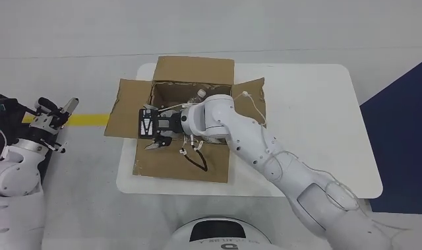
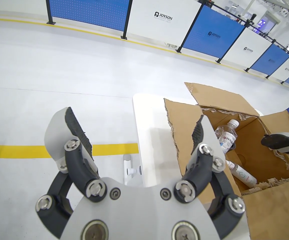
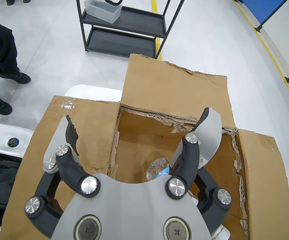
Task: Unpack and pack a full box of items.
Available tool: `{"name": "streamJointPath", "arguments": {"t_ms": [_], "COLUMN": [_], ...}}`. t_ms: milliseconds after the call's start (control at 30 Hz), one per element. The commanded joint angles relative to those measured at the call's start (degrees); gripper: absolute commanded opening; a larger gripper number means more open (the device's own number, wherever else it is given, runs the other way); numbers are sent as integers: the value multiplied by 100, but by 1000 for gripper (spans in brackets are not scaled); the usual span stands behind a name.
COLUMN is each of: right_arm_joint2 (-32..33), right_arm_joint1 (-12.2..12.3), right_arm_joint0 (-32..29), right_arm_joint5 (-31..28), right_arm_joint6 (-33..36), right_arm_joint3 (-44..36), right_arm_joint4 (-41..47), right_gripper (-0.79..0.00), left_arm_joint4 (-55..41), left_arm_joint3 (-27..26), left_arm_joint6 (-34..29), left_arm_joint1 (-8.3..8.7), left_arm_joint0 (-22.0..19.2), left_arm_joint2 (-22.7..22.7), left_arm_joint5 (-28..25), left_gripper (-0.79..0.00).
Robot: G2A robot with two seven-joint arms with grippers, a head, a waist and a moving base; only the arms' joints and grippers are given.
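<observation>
Right pincer [image 3: 138, 123] is held spread open over the cardboard box [image 3: 174, 86], two clear bottles [image 2: 228, 133] inside being seen from left wrist view.

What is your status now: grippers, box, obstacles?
Right gripper open, over open box. Left gripper open, beside table. Bottles lie in box. No obstacle seen.

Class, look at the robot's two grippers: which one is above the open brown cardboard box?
The right gripper, fingers open, hangs over the brown cardboard box; the left gripper is beside the white table, above the grey floor.
</observation>
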Motion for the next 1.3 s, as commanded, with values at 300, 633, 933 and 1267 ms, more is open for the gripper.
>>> {"name": "streamJointPath", "arguments": {"t_ms": [300, 633, 933, 1267], "right_arm_joint2": [402, 1337, 1337, 1337], "right_arm_joint1": [214, 628, 628, 628], "right_arm_joint0": [-616, -2047, -2047, -2047], "right_arm_joint5": [260, 629, 629, 629], "right_arm_joint6": [-172, -277, -277, -277], "right_arm_joint3": [-625, -1940, -1940, -1940], "right_arm_joint4": [-409, -1098, -1098, -1098], "right_gripper": [0, 0, 0, 0], "left_arm_joint4": [0, 0, 0, 0], "left_arm_joint3": [0, 0, 0, 0], "left_arm_joint6": [0, 0, 0, 0], "left_arm_joint1": [0, 0, 0, 0], "left_arm_joint0": [0, 0, 0, 0], "left_arm_joint2": [0, 0, 0, 0], "left_arm_joint5": [0, 0, 0, 0], "left_gripper": [0, 0, 0, 0]}}
